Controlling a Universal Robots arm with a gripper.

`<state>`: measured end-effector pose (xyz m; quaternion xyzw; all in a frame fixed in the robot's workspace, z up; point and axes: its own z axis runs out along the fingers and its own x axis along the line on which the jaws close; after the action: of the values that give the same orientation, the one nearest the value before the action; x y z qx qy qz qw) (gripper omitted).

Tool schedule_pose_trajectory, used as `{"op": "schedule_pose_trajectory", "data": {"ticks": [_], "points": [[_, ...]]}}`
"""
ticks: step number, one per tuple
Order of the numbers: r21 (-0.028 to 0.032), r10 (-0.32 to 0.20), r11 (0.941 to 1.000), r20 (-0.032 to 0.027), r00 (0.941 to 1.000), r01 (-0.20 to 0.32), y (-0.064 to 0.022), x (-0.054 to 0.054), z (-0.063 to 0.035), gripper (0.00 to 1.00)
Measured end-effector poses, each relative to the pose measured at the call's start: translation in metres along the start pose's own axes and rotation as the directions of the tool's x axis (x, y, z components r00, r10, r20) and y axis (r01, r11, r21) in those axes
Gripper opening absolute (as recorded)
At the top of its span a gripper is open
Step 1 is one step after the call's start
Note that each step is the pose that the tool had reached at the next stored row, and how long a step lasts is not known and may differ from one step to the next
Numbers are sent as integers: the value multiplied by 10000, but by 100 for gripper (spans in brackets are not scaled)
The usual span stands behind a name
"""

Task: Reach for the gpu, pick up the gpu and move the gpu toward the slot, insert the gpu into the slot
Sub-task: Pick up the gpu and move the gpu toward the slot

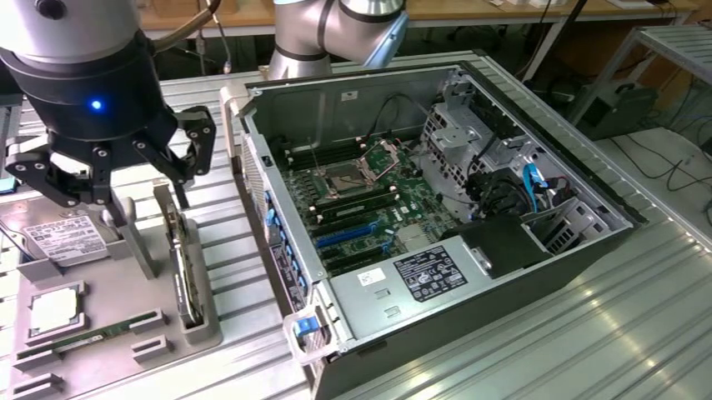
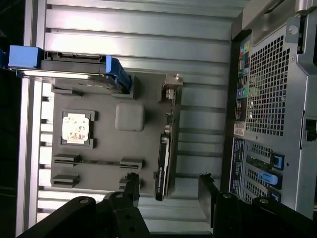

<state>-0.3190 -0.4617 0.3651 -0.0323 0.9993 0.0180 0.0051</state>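
The gpu (image 1: 182, 267) is a thin dark card standing on edge in a grey holder on the fixture plate (image 1: 117, 292), at the exterior view's left. My gripper (image 1: 133, 187) hangs open above the card's far end, apart from it. In the wrist view the gpu (image 2: 163, 166) lies between my spread fingertips (image 2: 132, 179), and nothing is held by the gripper (image 2: 168, 181). The slot (image 1: 343, 236) is a long blue strip on the green motherboard inside the open computer case (image 1: 556, 275).
On the fixture plate (image 2: 109, 146) sit a silver hard drive (image 1: 62, 237), a processor chip (image 1: 53, 310) and a green memory stick (image 1: 89, 337). The case's perforated rear wall (image 2: 277, 89) stands close beside the plate. Cables and a drive cage (image 1: 478, 142) crowd the case's far side.
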Motion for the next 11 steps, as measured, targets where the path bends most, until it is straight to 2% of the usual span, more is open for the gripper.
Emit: {"op": "schedule_pose_trajectory", "data": {"ticks": [5,7,11], "points": [[-1,-1,10000,1,10000,1,-123,8,11,60],[-1,-1,10000,0,10000,1,-211,14,20,60],[1,-1,10000,-1,10000,1,-312,20,29,60]]}}
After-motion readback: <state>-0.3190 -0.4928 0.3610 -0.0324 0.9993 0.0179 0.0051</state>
